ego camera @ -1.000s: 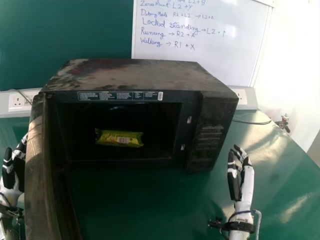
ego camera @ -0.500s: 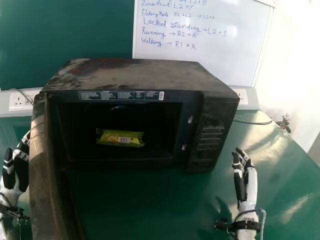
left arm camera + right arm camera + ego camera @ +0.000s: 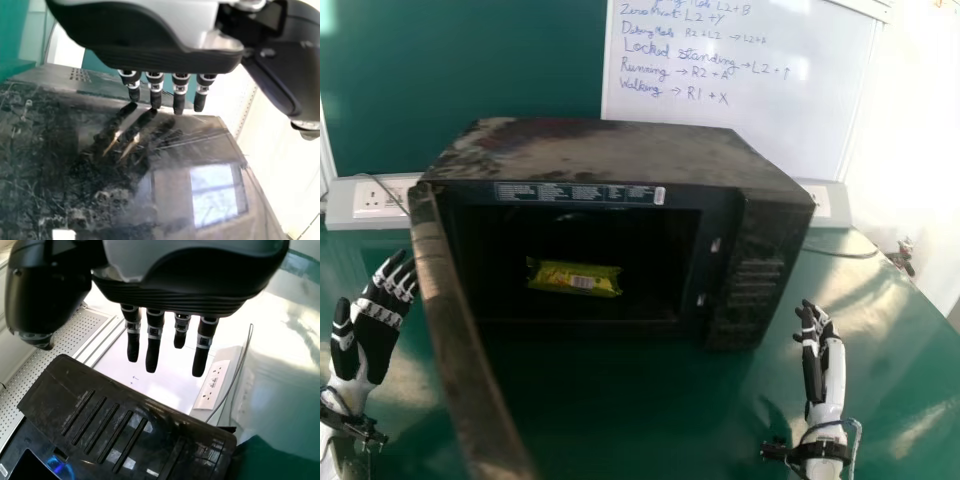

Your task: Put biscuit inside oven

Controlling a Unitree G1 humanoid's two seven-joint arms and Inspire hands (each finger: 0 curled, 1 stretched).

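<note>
The biscuit packet (image 3: 574, 278), yellow-green, lies inside the black oven (image 3: 620, 155), whose door (image 3: 460, 330) stands ajar at its left side. My left hand (image 3: 378, 335) is at the outer side of that door, with its fingers straight. In the left wrist view the left hand (image 3: 155, 92) has its fingertips close to the door's glossy outer face (image 3: 125, 175); whether they touch I cannot tell. My right hand (image 3: 815, 350) is to the right of the oven, open and holding nothing. The right wrist view has the right hand (image 3: 152, 342) near the oven's control panel (image 3: 115, 425).
The oven stands on a green table (image 3: 620, 400). Behind it are a whiteboard (image 3: 740, 110) and wall sockets (image 3: 370, 203). A cable (image 3: 845, 250) runs over the table at the back right.
The door has swung partway towards closed, its free edge moving right. My left hand has moved right along with it, and its fingers show more fully. The head view has shifted slightly left.
</note>
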